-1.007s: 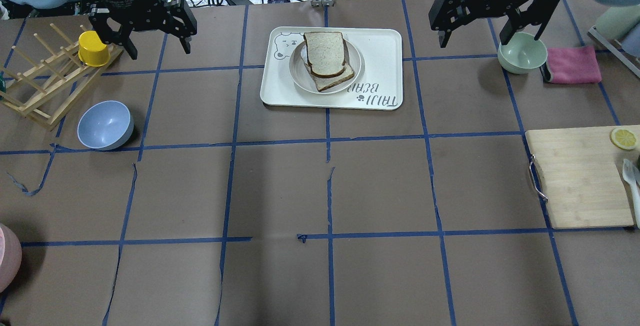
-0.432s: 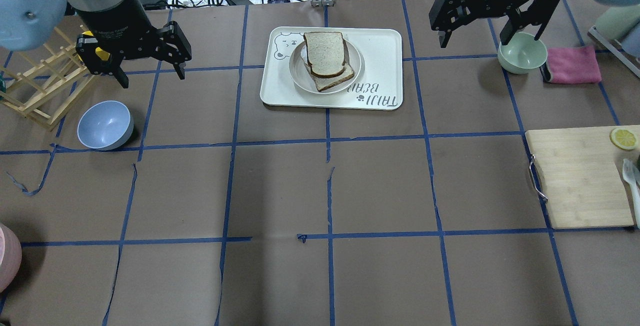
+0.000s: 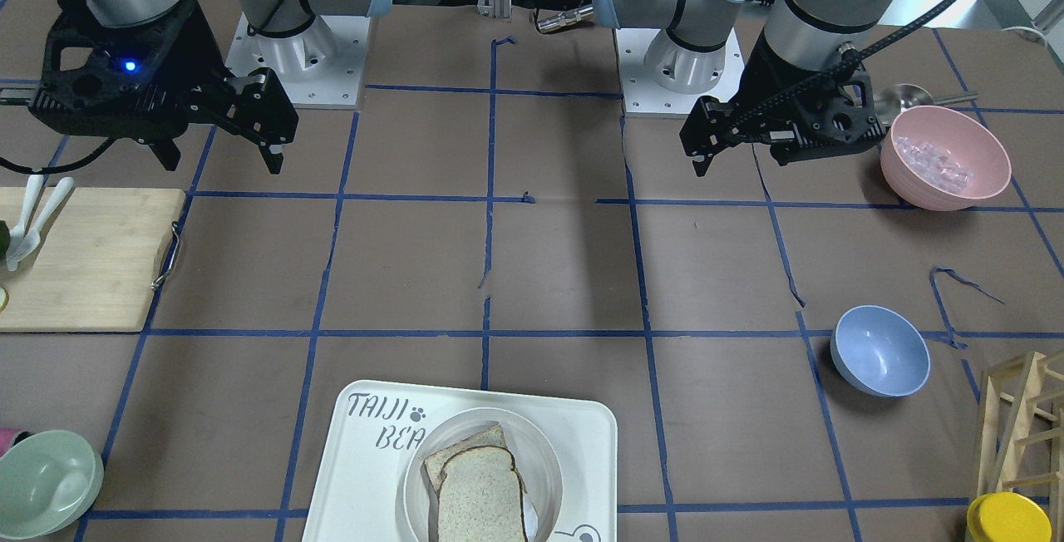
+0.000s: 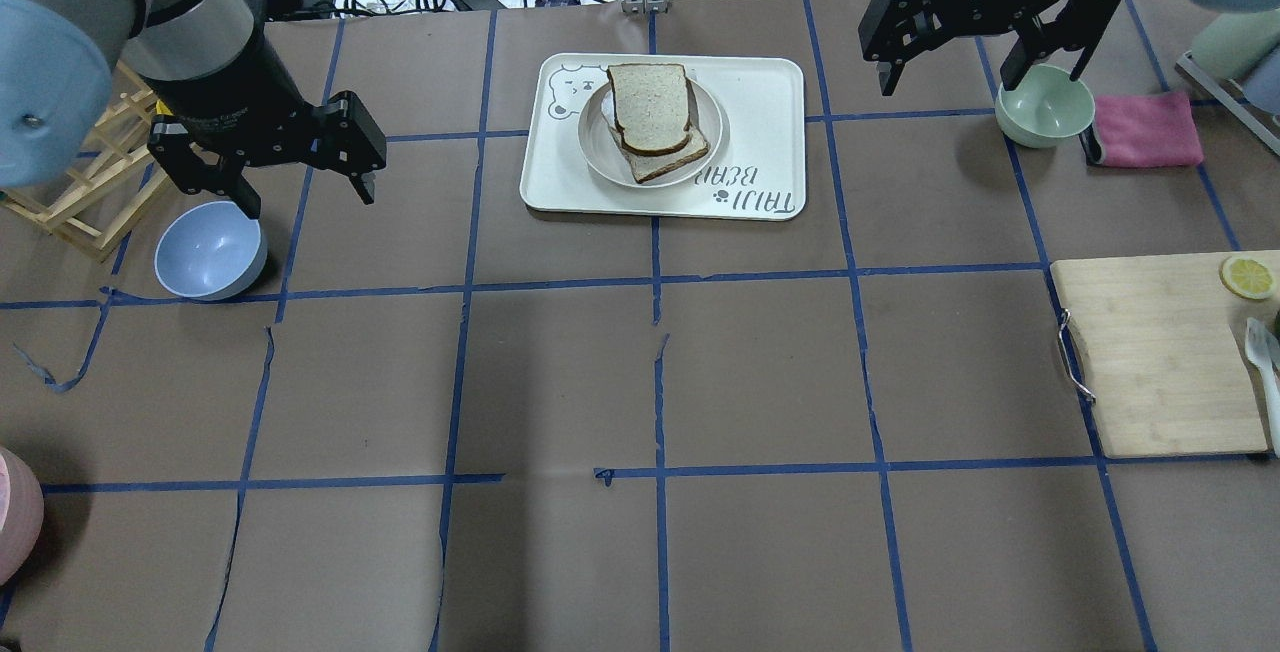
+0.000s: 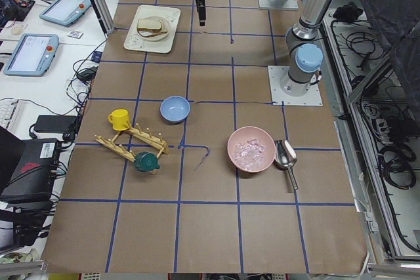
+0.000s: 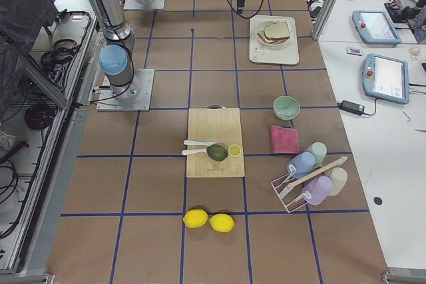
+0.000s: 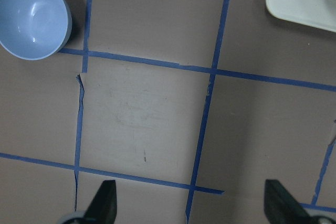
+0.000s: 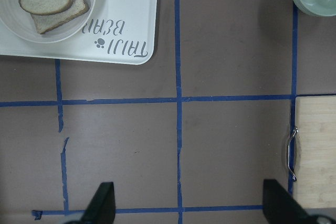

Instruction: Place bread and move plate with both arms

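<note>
With my black left gripper (image 4: 308, 197) and black right gripper (image 4: 960, 72) spread empty, well apart from the round off-white plate (image 4: 592, 148), uneven rim lifts could slide its pale dome-topped bread slice (image 4: 650, 107) off.

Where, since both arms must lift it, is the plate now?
In the overhead view the plate sits on the white tray, far centre of the table, holding two stacked bread slices.

Bread (image 4: 650, 104) on plate (image 4: 713, 128) (within tray (image 4: 768, 127), apparently).
</note>
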